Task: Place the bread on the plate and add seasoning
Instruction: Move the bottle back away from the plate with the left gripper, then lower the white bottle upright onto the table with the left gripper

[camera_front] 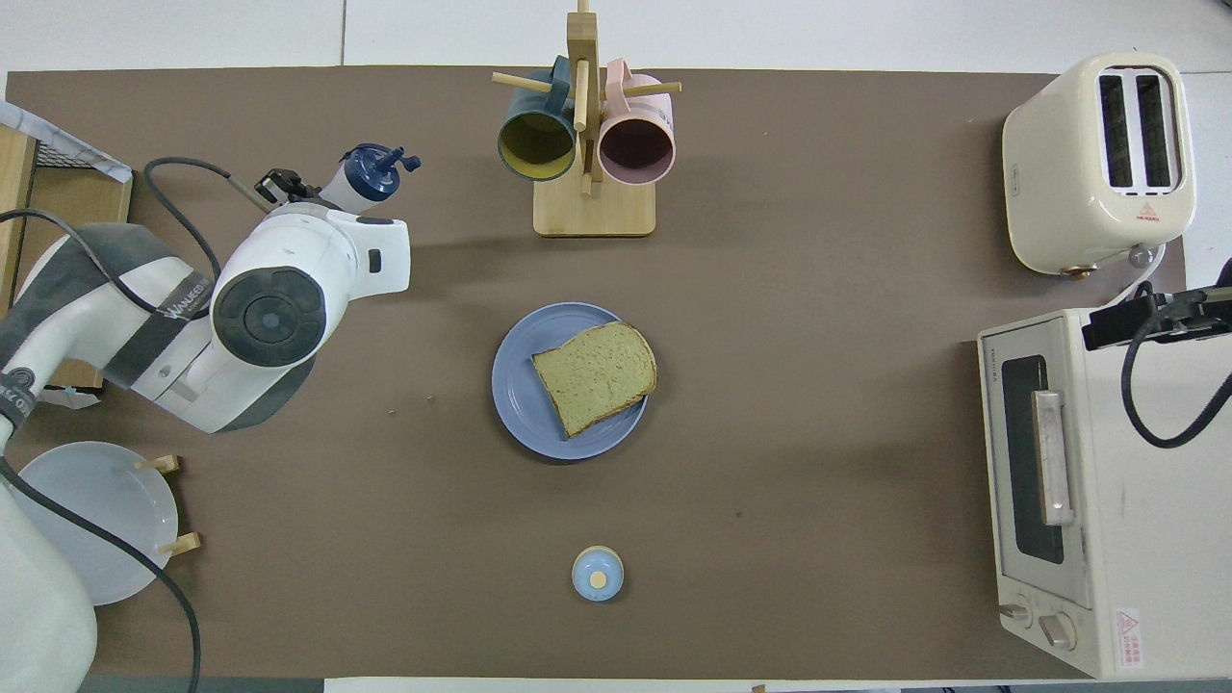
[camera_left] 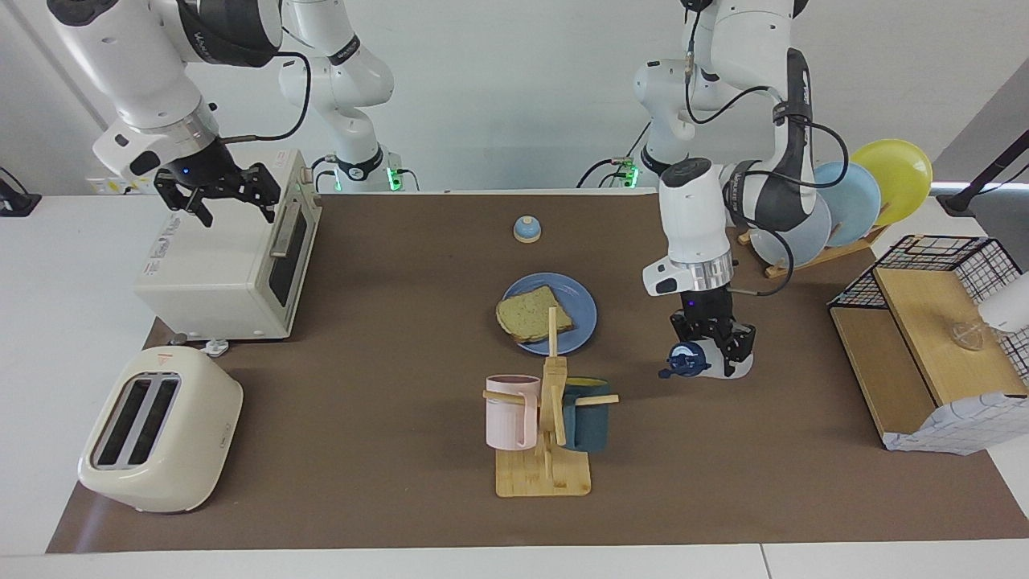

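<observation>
Left gripper (camera_left: pixel 714 354) raised above table, fingers closed round seasoning (camera_left: pixel 690 359), bread (camera_left: pixel 534 315) on plate (camera_left: pixel 580 304), right gripper (camera_left: pixel 233 197) spread wide, empty, over toaster oven (camera_left: pixel 217 277).

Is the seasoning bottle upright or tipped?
Tipped: the seasoning bottle leans in the left gripper, its cap pointing sideways toward the mug rack.

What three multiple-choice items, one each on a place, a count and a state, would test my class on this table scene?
1. Where is the bread?
A in the toaster
B on the plate
C on the mug rack

2. How many mugs hang on the rack?
A one
B two
C four

3. What is the left gripper doing?
A waiting over the oven
B holding a mug
C holding up the seasoning

Answers: 1 B, the slice lies on the blue plate. 2 B, a pink mug and a teal mug. 3 C, its fingers flank the bottle above the table.
</observation>
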Action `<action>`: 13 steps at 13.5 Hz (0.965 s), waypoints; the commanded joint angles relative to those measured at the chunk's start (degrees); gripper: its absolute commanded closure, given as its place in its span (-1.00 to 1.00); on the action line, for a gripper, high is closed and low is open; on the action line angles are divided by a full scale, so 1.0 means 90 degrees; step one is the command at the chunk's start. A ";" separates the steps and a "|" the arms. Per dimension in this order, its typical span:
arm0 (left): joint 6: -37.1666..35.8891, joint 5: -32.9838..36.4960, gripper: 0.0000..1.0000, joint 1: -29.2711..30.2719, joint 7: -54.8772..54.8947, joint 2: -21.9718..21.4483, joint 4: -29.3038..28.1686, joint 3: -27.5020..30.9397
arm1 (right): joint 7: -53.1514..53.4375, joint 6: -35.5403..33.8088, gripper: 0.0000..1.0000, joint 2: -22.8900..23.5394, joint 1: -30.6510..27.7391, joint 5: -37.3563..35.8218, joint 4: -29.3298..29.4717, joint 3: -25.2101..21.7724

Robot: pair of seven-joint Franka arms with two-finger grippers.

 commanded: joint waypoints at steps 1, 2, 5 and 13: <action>0.1688 -0.0111 1.00 0.0462 -0.1065 -0.0139 -0.0801 -0.0035 | 0.0078 -0.0058 -1.00 -0.0010 -0.0068 0.0023 0.0001 0.0039; 0.2139 -0.0111 1.00 0.0599 -0.1388 -0.0129 -0.0929 -0.0035 | 0.0078 -0.0058 -1.00 -0.0010 -0.0068 0.0023 0.0001 0.0039; 0.2971 -0.0111 1.00 0.0776 -0.2452 -0.0061 -0.1076 -0.0035 | 0.0078 -0.0058 -1.00 -0.0010 -0.0068 0.0023 0.0001 0.0039; 0.4507 -0.0140 1.00 0.0874 -0.4008 0.0368 -0.1389 -0.0025 | 0.0078 -0.0058 -1.00 -0.0010 -0.0068 0.0023 0.0001 0.0039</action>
